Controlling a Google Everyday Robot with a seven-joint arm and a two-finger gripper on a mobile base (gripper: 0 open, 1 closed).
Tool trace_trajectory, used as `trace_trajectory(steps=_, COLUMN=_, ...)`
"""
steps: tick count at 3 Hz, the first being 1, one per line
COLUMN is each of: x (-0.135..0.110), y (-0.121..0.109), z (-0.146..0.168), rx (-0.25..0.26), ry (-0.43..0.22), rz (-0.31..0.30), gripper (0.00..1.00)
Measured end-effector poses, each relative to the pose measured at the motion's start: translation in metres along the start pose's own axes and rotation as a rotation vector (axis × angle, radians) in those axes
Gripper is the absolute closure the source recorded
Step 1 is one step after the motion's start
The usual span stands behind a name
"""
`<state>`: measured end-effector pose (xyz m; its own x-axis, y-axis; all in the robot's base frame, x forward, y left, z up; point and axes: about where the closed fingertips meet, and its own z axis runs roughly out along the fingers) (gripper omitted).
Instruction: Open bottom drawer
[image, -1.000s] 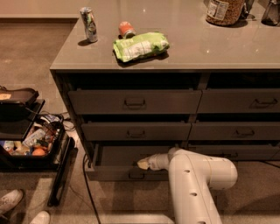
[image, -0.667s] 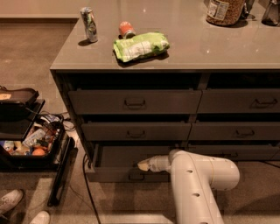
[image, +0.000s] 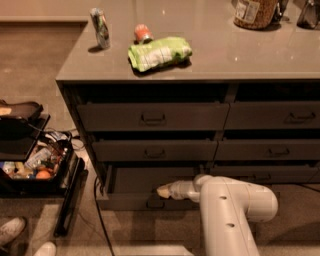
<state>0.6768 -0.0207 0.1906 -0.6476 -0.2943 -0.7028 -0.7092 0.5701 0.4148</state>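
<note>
The bottom drawer (image: 125, 200) is the lowest of the left stack and stands pulled out from the cabinet, its inside showing. Its small dark handle (image: 155, 204) sits at the centre of the front. My gripper (image: 162, 191) reaches in from the right on the white arm (image: 232, 210), its pale tip just above the drawer's front edge and close over the handle.
On the counter (image: 225, 60) lie a green bag (image: 159, 52), a can (image: 101, 28), a small orange-topped item (image: 143, 33) and a jar (image: 255, 12). A black bin of items (image: 35, 167) stands on the floor at left. Shoes (image: 12, 230) show at bottom left.
The arm has shifted slightly right and out from the cabinet. The drawer stays pulled out about the same amount.
</note>
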Motion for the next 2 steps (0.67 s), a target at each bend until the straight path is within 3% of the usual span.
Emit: trace_trajectory(steps=2, x=0.010, y=0.011, z=0.002, rx=-0.022, ry=-0.037, rz=-0.001, gripper=1.00)
